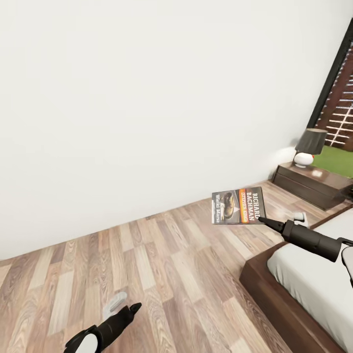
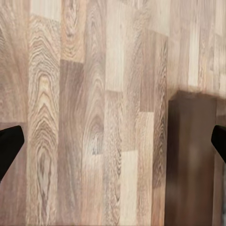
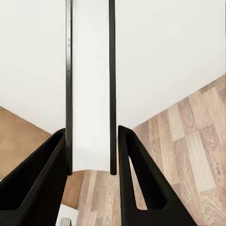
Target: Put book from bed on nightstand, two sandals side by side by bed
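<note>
Dark grey book (image 1: 238, 205) with orange band, white lettering.

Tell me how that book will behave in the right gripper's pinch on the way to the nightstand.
The book looks thick but light, so it probably carries easily. The right gripper pinches only one corner, so it may sag or swing. Its cover looks smooth, so it could slip; the nightstand is still some way off.

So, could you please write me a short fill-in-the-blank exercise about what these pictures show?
1. The right pincer holds the ____ above the floor.
2. The lamp stands on the ____.
3. The left pincer hangs open over the wooden ____.

Missing words: book; nightstand; floor.
</note>
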Tool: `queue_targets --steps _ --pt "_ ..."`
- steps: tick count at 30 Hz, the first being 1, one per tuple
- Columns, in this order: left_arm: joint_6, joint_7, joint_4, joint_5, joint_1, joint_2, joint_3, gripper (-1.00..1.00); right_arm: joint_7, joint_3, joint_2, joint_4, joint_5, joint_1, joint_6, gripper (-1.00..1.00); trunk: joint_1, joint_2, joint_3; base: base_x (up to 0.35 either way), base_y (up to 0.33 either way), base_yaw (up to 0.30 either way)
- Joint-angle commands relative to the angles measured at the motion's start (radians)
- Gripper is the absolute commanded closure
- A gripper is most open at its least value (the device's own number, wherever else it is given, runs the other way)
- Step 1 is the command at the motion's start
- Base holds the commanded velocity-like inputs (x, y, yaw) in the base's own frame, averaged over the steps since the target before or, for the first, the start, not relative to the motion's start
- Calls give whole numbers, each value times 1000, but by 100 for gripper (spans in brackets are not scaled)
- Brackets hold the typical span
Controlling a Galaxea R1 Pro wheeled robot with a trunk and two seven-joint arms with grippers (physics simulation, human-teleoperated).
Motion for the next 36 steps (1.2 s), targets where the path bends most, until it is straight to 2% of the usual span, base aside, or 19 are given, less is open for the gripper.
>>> queue_targets --steps 1,18,28,30,33,36 --pt "1 9 -1 11 0 1 -2 -100 7 -1 0 0 -3 -1 7 100 1 -1 -1 305 203 -265" --pt "2 10 17 11 -1 5 0 -100 5 0 3 0 -3 -1 7 100 1 -1 -1 303 204 -265" --pt "-1 7 73 15 -17 -16 -4 -100 -48 -2 6 -2 -8 -10 7 100 1 -1 -1 266 218 -266" --pt "0 6 77 15 -18 -17 -4 -100 -51 -1 9 -1 -8 -11 7 100 1 -1 -1 256 236 -266" --pt "0 4 81 9 -20 -20 -4 -100 -66 0 31 1 -7 -14 7 100 1 -1 -1 240 253 -266" --pt "0 4 82 9 -20 -21 -4 -100 -71 1 35 1 -7 -14 7 100 1 -1 -1 214 272 -266"
